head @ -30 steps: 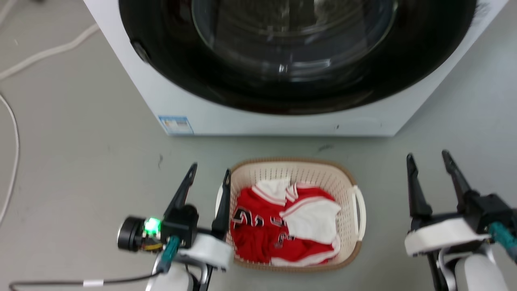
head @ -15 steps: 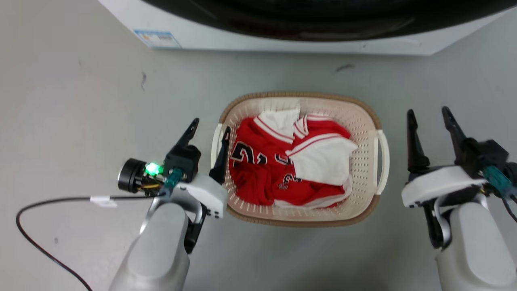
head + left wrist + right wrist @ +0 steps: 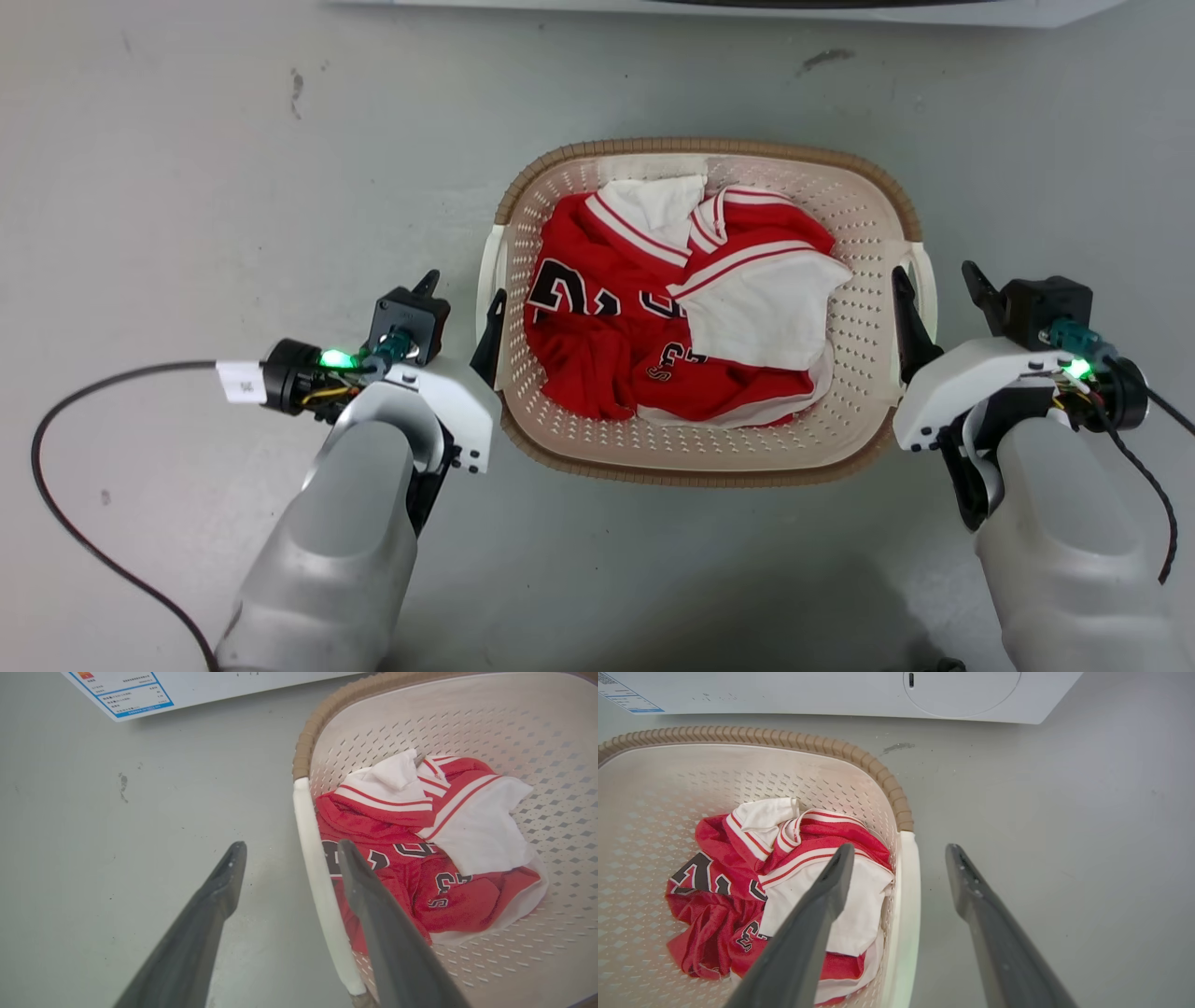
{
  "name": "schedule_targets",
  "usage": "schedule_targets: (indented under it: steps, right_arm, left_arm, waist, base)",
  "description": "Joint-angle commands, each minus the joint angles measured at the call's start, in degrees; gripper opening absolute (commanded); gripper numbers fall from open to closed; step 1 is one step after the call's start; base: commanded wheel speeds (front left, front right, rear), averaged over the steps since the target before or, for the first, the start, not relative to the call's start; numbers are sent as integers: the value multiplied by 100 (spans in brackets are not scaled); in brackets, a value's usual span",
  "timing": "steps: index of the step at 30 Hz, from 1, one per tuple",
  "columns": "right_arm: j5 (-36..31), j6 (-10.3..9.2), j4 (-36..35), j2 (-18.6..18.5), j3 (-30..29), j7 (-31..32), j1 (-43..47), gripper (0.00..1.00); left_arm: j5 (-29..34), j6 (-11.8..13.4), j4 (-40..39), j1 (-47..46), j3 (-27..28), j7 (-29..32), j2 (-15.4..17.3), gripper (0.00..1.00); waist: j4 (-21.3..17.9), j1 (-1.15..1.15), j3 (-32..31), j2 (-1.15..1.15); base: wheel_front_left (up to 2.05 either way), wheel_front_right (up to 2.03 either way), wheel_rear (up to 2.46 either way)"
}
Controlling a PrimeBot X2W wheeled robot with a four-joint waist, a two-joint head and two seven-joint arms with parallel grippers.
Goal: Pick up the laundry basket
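The laundry basket (image 3: 709, 147) stands on the grey floor, cream and perforated with a brown rim, holding a red and white jersey (image 3: 672, 317). My left gripper (image 3: 464, 287) is open astride the basket's white left handle (image 3: 485, 280): one finger is inside the basket, the other outside. In the left wrist view that handle (image 3: 310, 858) runs between the left gripper's (image 3: 292, 845) spread fingers. My right gripper (image 3: 934, 271) is open astride the right handle (image 3: 926, 266) in the same way. The right wrist view shows the right gripper (image 3: 901, 848) over this handle (image 3: 908, 891).
The washing machine's white base (image 3: 747, 7) lies just beyond the basket, its label (image 3: 121, 693) visible in the left wrist view. A black cable (image 3: 56, 523) loops over the floor at the left. Bare grey floor surrounds the basket on both sides.
The head camera has tilted down, so the washer has slid out at the top. My right gripper moved down onto the right handle. My left gripper sank lower around the left handle.
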Motion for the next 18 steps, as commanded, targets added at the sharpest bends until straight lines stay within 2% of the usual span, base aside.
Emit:
schedule_targets:
  steps: [1,10,18]
  right_arm:
    - [48,-4,249,0,-24,14,-207,100]
    - [-247,-4,1330,-2,-194,286,-818,100]
    - [-405,-4,1863,0,-163,473,-1313,100]
  left_arm:
    - [-25,-29,172,-217,-23,-16,8,100]
    - [-157,-112,1488,-1017,-175,94,-11,100]
    - [-293,-150,1941,-1374,-544,319,-101,100]
  waist:
    - [24,-1,93,0]
    - [0,-1,295,0]
    - [-4,-1,408,0]
  base:
    - [0,0,0]
    - [0,0,0]
    - [0,0,0]
